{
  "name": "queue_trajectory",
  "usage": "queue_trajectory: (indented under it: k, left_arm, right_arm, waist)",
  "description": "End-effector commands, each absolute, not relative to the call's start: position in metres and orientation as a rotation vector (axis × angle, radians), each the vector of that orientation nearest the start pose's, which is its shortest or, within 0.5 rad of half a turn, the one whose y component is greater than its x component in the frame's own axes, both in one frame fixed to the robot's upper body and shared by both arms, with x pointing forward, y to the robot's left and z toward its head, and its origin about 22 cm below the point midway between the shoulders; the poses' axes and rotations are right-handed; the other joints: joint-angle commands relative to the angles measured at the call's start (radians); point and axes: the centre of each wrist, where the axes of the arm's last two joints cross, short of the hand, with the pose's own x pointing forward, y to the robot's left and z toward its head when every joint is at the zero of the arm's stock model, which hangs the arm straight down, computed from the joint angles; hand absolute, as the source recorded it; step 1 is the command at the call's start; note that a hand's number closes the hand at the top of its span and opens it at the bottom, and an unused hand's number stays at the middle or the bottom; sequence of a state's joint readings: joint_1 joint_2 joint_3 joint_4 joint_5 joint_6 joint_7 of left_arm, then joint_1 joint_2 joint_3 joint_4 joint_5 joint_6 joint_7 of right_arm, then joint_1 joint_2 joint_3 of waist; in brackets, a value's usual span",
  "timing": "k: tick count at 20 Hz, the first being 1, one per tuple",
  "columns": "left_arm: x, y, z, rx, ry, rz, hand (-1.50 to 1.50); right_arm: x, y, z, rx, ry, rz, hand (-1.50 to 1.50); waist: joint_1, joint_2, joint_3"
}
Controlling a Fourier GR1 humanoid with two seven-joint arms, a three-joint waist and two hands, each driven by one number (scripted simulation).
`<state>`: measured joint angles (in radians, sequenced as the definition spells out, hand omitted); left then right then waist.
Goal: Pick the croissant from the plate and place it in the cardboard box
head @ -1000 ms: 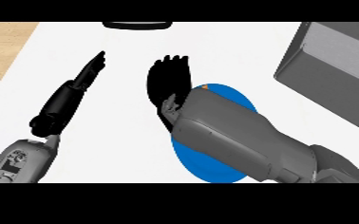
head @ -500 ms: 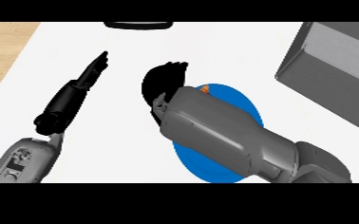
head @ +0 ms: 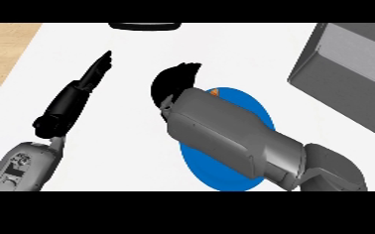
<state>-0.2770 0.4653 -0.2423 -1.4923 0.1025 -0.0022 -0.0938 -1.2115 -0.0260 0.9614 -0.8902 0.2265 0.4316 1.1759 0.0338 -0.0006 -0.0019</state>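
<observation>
A blue plate lies right of the counter's middle. My right forearm covers most of it. Only an orange-brown sliver of the croissant shows, at the plate's far edge right beside my right hand. That hand's fingers are curled down just off the plate's upper left rim; the forearm hides the rest of the croissant. The grey cardboard box stands at the right edge, apart from the hand. My left hand lies at the left, its fingers straight and pointing away, holding nothing.
A dark flat object lies at the counter's far edge, top middle. The wooden floor shows past the counter's left edge. White counter top stretches between the two hands and between the plate and the box.
My right hand's fingers, straight a second ago, have curled down at the plate's far left rim. The forearm has swung slightly. The left hand has barely moved.
</observation>
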Motion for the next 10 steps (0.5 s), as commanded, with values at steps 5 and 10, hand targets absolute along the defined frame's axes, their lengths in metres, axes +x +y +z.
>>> queue_trajectory:
  k: [5,10]
  left_arm:
    - [0.303,0.269,0.076,0.082,-1.751,-0.547,0.0]
    - [0.295,0.256,0.061,0.074,-1.756,-0.556,0.0]
  right_arm:
    - [0.336,0.049,0.102,-1.208,-0.412,1.557,-1.5]
    - [0.336,0.043,0.088,-1.23,-0.394,1.552,-1.5]
  waist:
    - [-0.002,0.002,0.0]
    - [-0.012,0.0,0.001]
